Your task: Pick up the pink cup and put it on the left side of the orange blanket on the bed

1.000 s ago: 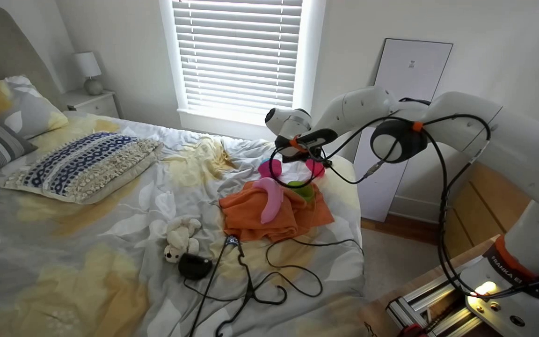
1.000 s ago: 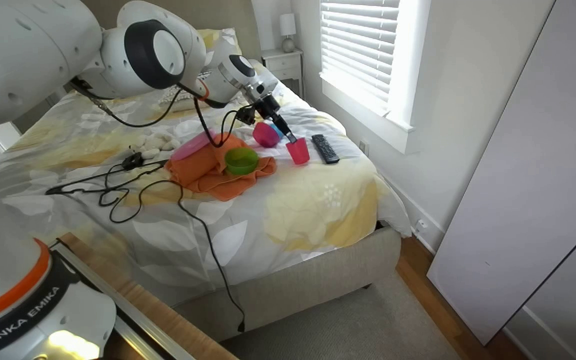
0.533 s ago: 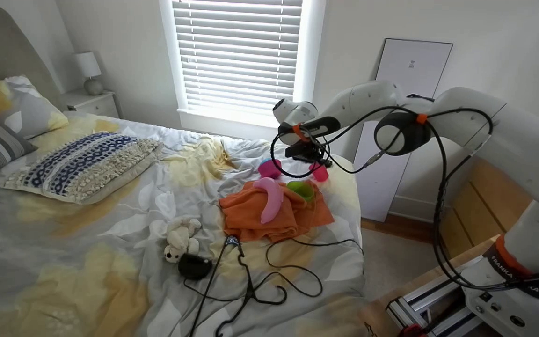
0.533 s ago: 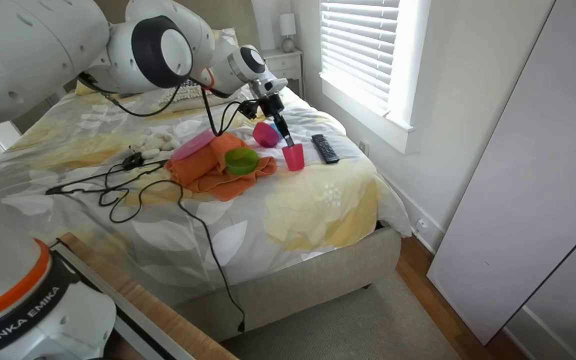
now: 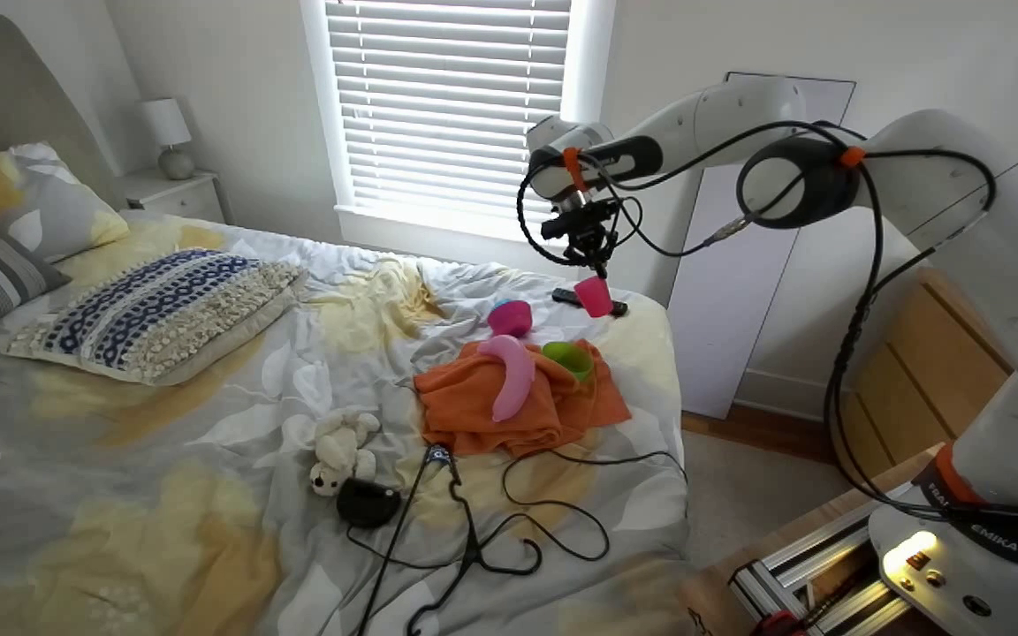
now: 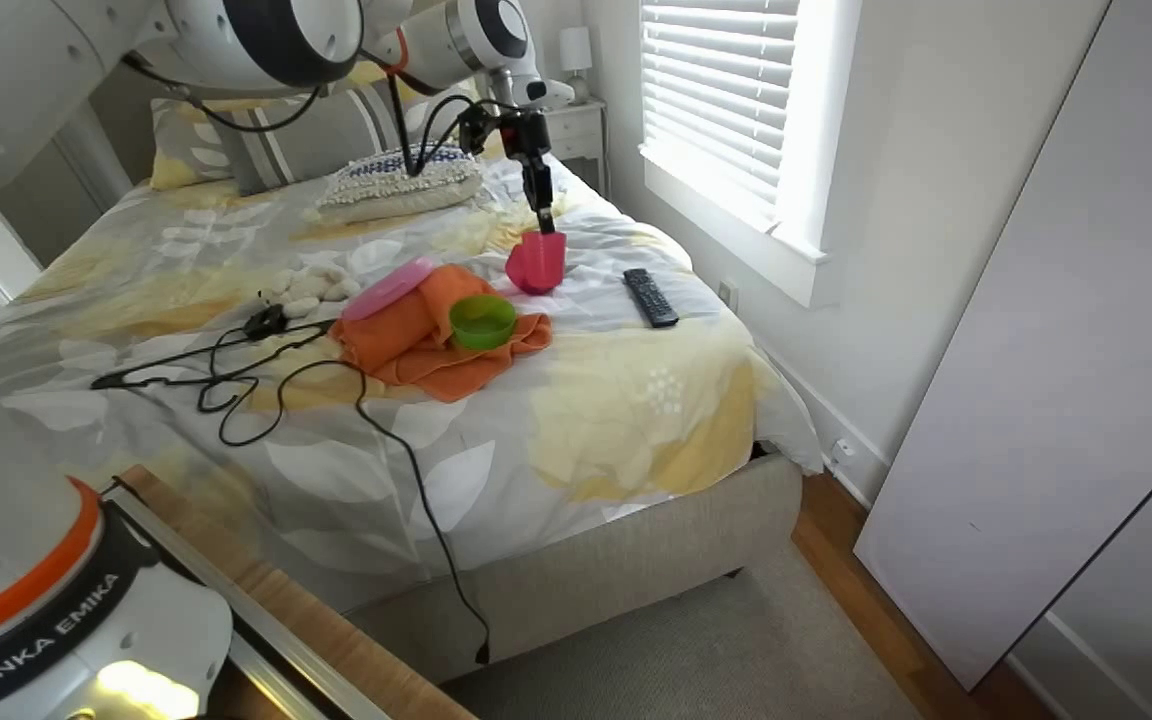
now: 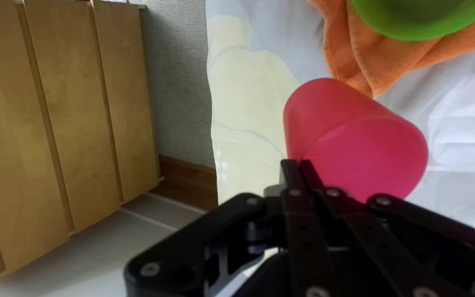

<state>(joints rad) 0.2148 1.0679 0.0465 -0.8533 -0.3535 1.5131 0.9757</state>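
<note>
Gripper [image 7: 298,164]: pointing down, its two tips close together; we see it pinching the pink cup [image 7: 357,148] by the edge.
Pink cup: in the air over the bed [image 5: 147,477], its open end toward the gripper, slightly tilted; in an exterior view we place it at about 1 o'clock from the orange blanket [image 5: 452,397], apart from it.
Remote [image 6: 650,300]: lying on the bed; in an exterior view we have it between 3 and 4 o'clock from the cup, well apart.
Magenta bowl [image 5: 513,322]: on the bed, between 8 and 9 o'clock from the cup in an exterior view, a bit of blue at its upper edge.
Orange blanket: bunched on the bed; on it we see a green bowl [image 5: 569,360] toward 2 o'clock and a pink banana [image 5: 520,375] near the middle.
White teddy [image 5: 344,446]: in an exterior view, between 8 and 9 o'clock from the blanket, just beside a black case [image 5: 368,505].
Hanger [image 5: 472,549]: black, between 6 and 7 o'clock from the blanket.
Lamp [image 5: 166,124]: on a nightstand [image 5: 186,203], in an exterior view between 9 and 10 o'clock from the gripper.
Window blinds [image 5: 452,115]: between 10 and 11 o'clock from the gripper.
</note>
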